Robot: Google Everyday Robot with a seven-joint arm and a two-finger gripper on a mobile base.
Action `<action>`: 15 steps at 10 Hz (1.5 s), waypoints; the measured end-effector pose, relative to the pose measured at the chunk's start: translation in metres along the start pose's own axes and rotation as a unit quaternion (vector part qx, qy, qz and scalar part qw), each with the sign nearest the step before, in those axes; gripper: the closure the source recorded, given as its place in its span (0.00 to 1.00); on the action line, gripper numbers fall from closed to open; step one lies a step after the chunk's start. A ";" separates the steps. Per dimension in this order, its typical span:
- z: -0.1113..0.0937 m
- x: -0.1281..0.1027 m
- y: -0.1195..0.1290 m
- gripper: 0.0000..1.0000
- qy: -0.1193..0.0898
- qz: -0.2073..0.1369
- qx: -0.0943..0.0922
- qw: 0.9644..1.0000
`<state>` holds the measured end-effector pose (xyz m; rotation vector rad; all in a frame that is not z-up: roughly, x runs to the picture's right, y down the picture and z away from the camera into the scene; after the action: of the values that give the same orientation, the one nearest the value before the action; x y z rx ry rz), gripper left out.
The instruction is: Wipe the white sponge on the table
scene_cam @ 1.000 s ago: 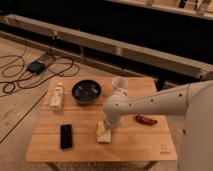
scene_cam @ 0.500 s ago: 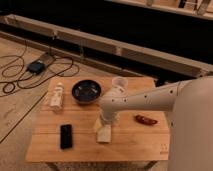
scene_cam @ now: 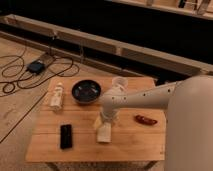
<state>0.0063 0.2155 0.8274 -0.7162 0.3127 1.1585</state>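
Sponge (scene_cam: pixel 104 134) looks soft, light and squishy on the worktop (scene_cam: pixel 135 142); gripper (scene_cam: pixel 103 120) hangs right over its far end, fingers spread wide. I'd pinch the long sides.

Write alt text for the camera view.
The gripper is down at the white sponge near the middle of the light-wood table. Around it are a black phone, a dark bowl, a white bottle, a translucent cup and a reddish object.

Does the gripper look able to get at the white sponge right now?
Probably yes: the gripper sits right over the white sponge, with the phone and bowl lying clear of it.
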 end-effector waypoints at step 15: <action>-0.032 0.011 -0.036 1.00 -0.028 0.001 -0.010 1.000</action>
<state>0.0478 0.1944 0.8106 -0.6993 0.2551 1.1821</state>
